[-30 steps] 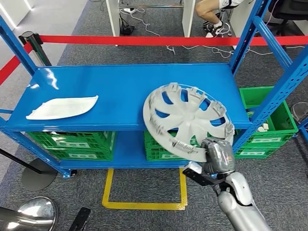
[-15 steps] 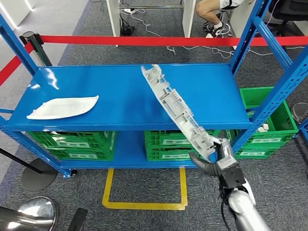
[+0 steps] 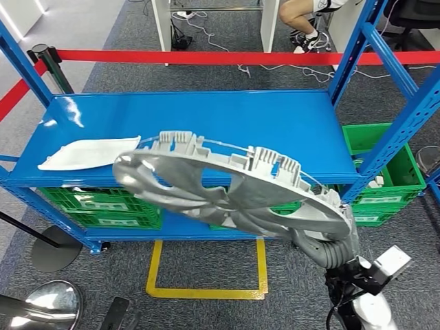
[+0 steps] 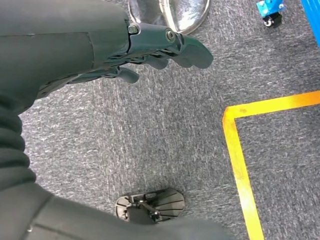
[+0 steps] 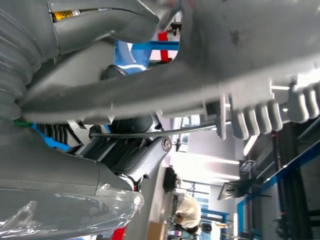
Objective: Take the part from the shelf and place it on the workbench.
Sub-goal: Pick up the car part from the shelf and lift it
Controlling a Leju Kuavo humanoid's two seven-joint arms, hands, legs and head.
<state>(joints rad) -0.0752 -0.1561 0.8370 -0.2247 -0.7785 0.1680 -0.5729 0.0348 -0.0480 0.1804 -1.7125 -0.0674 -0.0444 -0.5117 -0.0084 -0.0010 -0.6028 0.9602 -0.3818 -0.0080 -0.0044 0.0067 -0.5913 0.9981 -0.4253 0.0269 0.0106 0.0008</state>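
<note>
The part is a silver-grey wheel cover (image 3: 228, 189) with spokes and clips. My right hand (image 3: 332, 244) grips it by its rim at the lower right. It hangs steeply tilted in the air in front of the blue shelf (image 3: 291, 124), with its clipped inner side toward the shelf. Close up in the right wrist view, the cover's rim (image 5: 245, 45) crosses the picture and my dark fingers (image 5: 128, 150) wrap beneath it. My left hand (image 4: 151, 47) hangs over the grey carpet with its fingers stretched out and nothing in them.
A flat white panel (image 3: 88, 152) lies on the shelf's left end. Green crates (image 3: 108, 205) sit on the lower level, another (image 3: 386, 172) beside the right upright. Red barrier tape (image 3: 207, 58) runs behind, with a seated person's leg (image 3: 301, 17) beyond. A yellow floor outline (image 3: 207, 292) lies below.
The wheel cover swung from standing edge-on and tilted to showing its silver outer face, spreading leftward in front of the shelf. My right wrist turned and dropped lower.
</note>
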